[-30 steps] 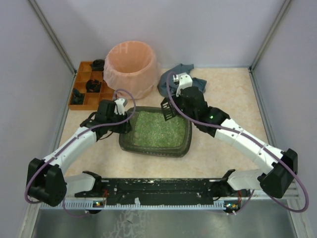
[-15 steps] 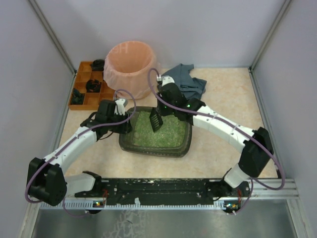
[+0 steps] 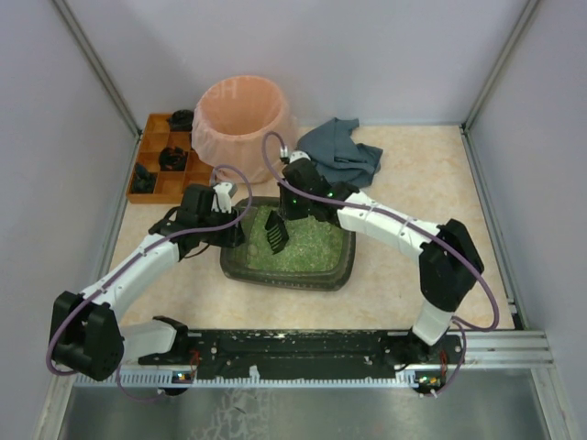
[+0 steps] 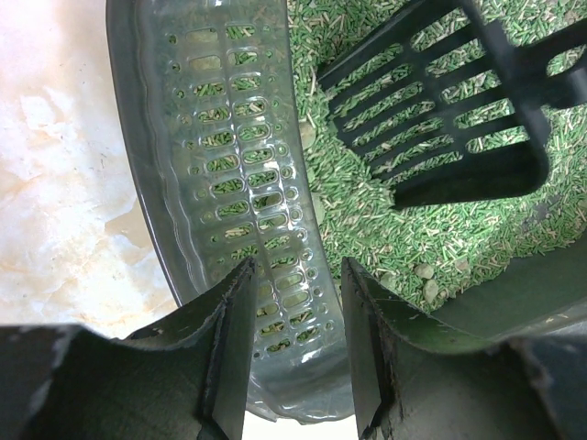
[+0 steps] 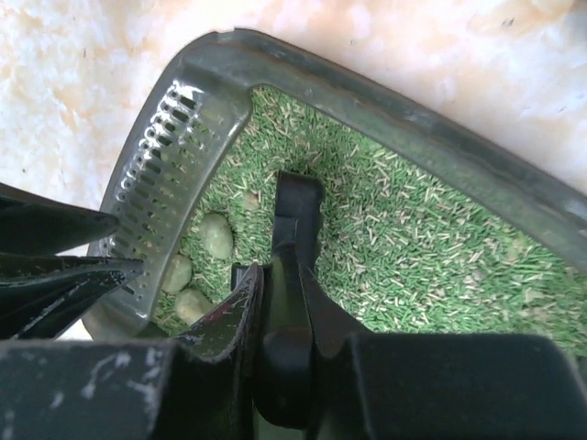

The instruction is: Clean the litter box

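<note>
Your right arm bends toward 10 o'clock — right tool clamped on a black scoop over the litter box, holding green litter and pale clumps; left tool hovers over its 9 o'clock rim.

A pale beige, marbled table carries four things. The dark olive-grey litter box sits near the middle, filled with green granules. Behind it, to the left, stands a round pink-lined bin, and just beside the bin, at the left wall, lies an orange compartmented wooden tray. A crumpled blue-grey cloth lies behind the box, to the bin's right.
</note>
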Available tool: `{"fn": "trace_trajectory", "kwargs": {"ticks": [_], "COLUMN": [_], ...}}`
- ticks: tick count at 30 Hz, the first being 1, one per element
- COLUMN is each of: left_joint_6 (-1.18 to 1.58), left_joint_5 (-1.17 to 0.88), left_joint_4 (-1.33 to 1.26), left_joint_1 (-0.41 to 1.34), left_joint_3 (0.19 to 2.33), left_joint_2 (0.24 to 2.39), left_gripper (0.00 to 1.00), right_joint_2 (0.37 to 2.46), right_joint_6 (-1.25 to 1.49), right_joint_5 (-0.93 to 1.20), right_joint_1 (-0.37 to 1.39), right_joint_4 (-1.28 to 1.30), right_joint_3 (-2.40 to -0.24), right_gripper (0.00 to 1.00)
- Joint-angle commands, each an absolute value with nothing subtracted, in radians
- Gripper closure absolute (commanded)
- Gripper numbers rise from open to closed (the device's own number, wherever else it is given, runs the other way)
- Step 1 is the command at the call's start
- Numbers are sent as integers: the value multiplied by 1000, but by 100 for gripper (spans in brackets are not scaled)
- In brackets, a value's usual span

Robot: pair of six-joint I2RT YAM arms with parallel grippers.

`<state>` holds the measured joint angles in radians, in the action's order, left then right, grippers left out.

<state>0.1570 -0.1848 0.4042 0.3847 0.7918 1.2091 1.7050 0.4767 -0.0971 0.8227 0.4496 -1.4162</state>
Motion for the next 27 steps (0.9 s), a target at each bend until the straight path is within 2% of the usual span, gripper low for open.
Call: {"fn": "trace_trajectory", "kwargs": {"ticks": [1, 8, 15, 20, 27], "left_joint_6": [156, 157, 157, 158, 158], "left_joint_5": [-195, -197, -198, -201, -196], "left_joint_4": [394, 393, 394, 394, 394], "left_joint_1": [388, 387, 388, 387, 388], "left_joint_3": [806, 807, 806, 806, 806], "left_joint_2": [1210, 1215, 1216, 1218, 1213], "left_gripper": [53, 53, 53, 53, 53], "right_joint_2": [1663, 1612, 1660, 1686, 1591], "right_joint_6": [599, 793, 972, 991, 993], "right_joint_5": [19, 136, 239, 255, 210], "right_joint_1": [833, 833, 838, 842, 816], "right_joint_4": [304, 43, -193, -235, -226], "right_joint_3": [-1280, -1057, -905, -864, -817], "right_gripper": [100, 100, 100, 100, 100]}}
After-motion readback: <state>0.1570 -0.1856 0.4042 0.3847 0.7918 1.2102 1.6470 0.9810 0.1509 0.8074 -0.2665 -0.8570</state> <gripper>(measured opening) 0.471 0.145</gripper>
